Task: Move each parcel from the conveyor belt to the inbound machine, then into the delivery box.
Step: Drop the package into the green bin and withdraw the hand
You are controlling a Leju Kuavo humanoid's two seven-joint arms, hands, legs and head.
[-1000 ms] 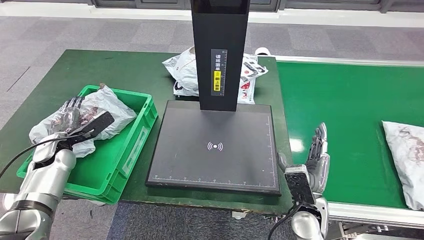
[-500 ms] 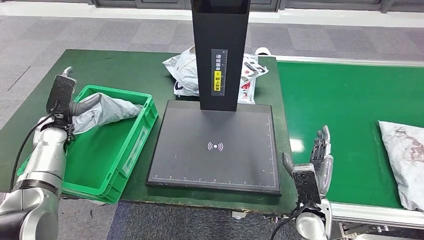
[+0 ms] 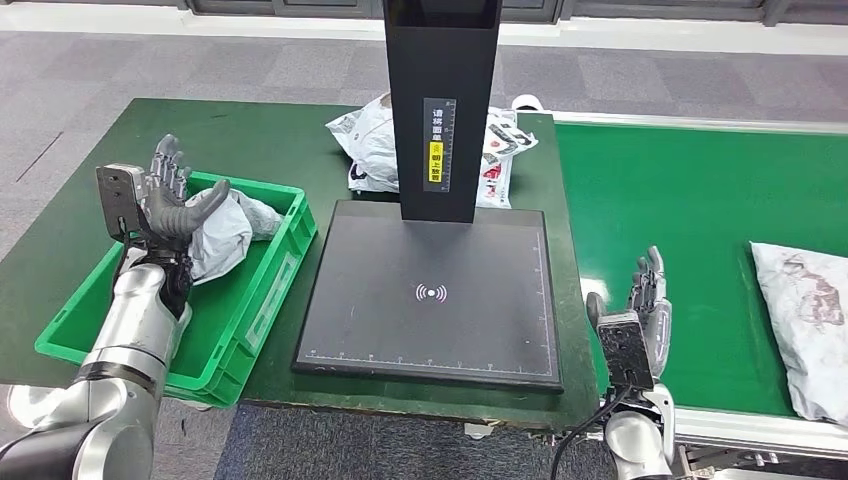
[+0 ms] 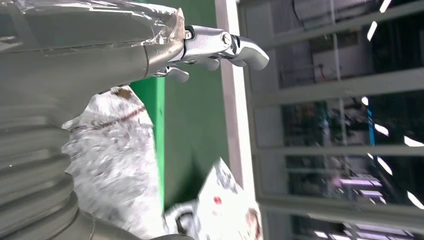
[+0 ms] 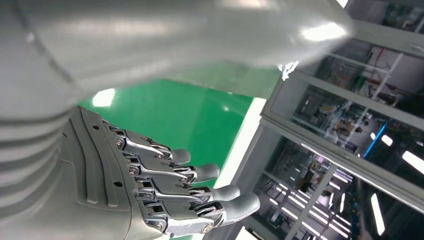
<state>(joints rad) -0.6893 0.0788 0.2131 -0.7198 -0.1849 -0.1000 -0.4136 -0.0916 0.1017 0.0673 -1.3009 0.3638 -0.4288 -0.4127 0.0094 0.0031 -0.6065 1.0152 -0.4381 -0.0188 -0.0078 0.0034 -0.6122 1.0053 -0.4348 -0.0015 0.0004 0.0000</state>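
A grey crumpled parcel [image 3: 228,228] lies in the far part of the green delivery box [image 3: 250,320]; the left wrist view shows it too [image 4: 112,160]. My left hand [image 3: 166,196] is raised over the box's far left corner, fingers spread upward, thumb toward the parcel, holding nothing; its fingertips [image 4: 235,46] are bare. A white-grey parcel [image 3: 808,320] lies on the green conveyor belt [image 3: 690,200] at the right edge. Beside the belt's near left edge my right hand [image 3: 646,308] stands with straight fingers [image 5: 200,192] and is empty. The inbound machine's black plate [image 3: 430,330] is bare.
The machine's black column [image 3: 440,100] rises from the plate's far side. Several white parcels [image 3: 365,140] are heaped behind it on the green table [image 3: 250,140]. The belt's pale frame [image 3: 740,425] runs along the near right. Grey carpet surrounds the table.
My left hand has pushed the grey parcel to the right, which now lies in the box, and has lifted with fingers spread. The parcel on the belt has crept a little left.
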